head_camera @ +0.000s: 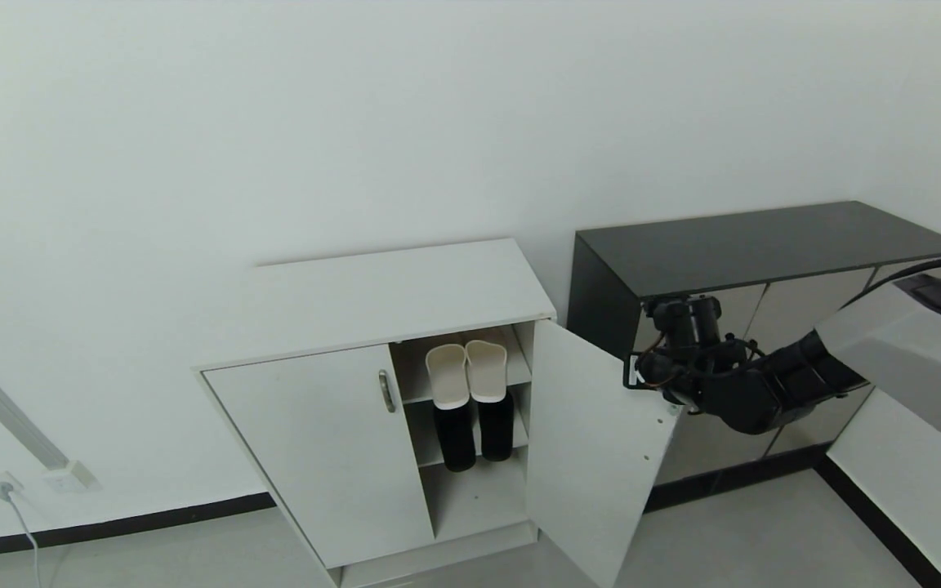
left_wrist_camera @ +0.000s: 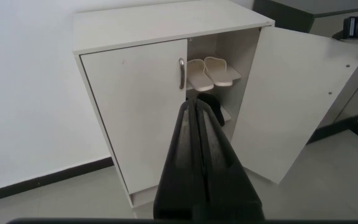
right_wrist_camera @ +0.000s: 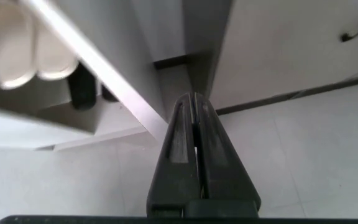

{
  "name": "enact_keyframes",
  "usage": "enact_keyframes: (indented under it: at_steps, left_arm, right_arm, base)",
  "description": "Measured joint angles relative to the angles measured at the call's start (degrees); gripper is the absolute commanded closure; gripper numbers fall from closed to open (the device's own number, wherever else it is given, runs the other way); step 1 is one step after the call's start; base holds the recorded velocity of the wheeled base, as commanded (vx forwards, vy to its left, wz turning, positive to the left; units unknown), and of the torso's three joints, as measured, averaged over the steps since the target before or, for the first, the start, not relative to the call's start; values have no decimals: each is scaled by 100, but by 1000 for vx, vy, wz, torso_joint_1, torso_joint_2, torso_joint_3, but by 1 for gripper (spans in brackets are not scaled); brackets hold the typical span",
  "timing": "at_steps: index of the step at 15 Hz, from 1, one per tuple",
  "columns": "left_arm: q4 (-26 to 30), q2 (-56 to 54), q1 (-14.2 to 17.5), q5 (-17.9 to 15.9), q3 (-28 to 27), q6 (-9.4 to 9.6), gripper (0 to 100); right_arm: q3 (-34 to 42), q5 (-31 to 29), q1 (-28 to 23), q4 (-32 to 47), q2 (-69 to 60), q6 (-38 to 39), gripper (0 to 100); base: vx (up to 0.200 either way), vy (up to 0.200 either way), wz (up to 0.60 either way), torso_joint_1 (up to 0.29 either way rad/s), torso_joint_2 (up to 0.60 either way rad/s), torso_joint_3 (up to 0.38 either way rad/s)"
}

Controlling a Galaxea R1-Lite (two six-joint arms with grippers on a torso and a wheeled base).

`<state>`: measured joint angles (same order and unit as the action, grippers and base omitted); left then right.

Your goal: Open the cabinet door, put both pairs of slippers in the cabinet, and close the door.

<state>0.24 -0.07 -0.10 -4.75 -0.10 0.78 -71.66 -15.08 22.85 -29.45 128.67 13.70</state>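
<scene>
white cabinet (head_camera: 372,294) sits against the wall. its left door (head_camera: 323,457) is shut, with a small metal handle (head_camera: 386,390) on the inner edge. the right door (head_camera: 593,441) is swung out wide, so you can see straight into that half.

both pairs of slippers are already inside. the white slippers (head_camera: 466,371) are side by side on the upper shelf. the black slippers (head_camera: 474,433) are on the shelf right below them, also side by side. the bottom compartment has bare shelf board.

the right arm (head_camera: 764,392) is over by the free edge of the open door, on its outer side. the right end effector (right_wrist_camera: 195,102) is clenched, fingers pressed flat together with nothing between them. it's just beside the door edge, but i honestly can't tell if it's touching the panel.

the left end effector (left_wrist_camera: 194,106) is also clenched and holding nothing. it hangs out in front of the cabinet, well clear of it, pointing roughly at the gap between the two doors.

next to the cabinet on the right is a dark sideboard (head_camera: 764,245) with a black top. there's pale floor (head_camera: 764,531) in front, and a wall socket (head_camera: 3,487) with a cable plugged in, low on the far left.
</scene>
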Motion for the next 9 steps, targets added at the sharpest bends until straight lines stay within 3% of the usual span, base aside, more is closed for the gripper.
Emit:
enact_keyframes:
  at_steps: [4,9]
  left_arm:
    - [2,0,0,0,0,1,100]
    - [0,0,2,0,0,0,100]
  right_arm:
    - [918,-35,529,-656,-343,-7,100]
    - [1625,6,1381,-796,-867,316,100]
  base:
    - [0,0,0,0,0,0]
    - [0,0,0,0,0,0]
